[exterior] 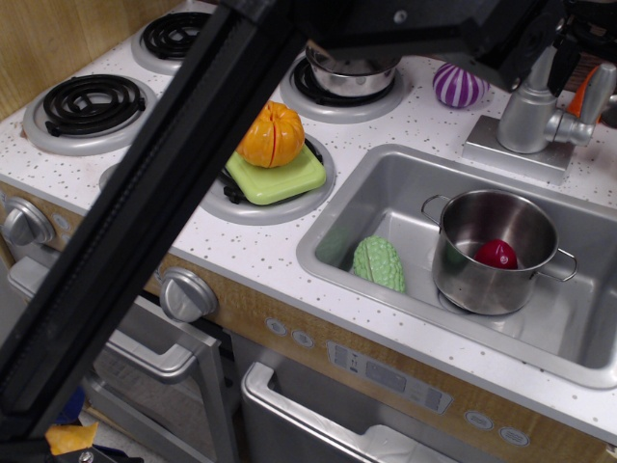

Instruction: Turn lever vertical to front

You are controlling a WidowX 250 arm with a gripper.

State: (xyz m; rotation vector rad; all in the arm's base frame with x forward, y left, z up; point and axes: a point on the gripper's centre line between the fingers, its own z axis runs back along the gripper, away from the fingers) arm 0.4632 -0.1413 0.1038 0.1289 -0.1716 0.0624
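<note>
The lever (pixel 592 95) is seen at the far right corner of the table (pixel 289 256), jutting from the right side of the silver faucet (pixel 528 106). It is tilted upward and to the right, its silver end turned toward the right edge of the frame, which crowds it closely.

The hand (pixel 569 43) is found just above and to the left of the lever, at the top right of the view, but only dark parts of it are made out against the faucet's column. Whether its fingers are spread or closed cannot be told, nor whether the lever is touched, though it appears very near.

The black arm (pixel 164 193) is stretched diagonally from the near left corner to the far right, and much of the table's far edge is hidden by it.

In front of the faucet the sink (pixel 386 188) is set into the table's right side. A steel pot (pixel 492 253) holding a red ball (pixel 496 255) is stood in it, with a green vegetable (pixel 379 263) lying just beside the pot on the left. A purple striped ball (pixel 457 85) is placed left of the faucet, apart from it, with bare speckled surface between them.

On the near burner an orange pumpkin (pixel 272 135) is rested on a green plate (pixel 280 176).
</note>
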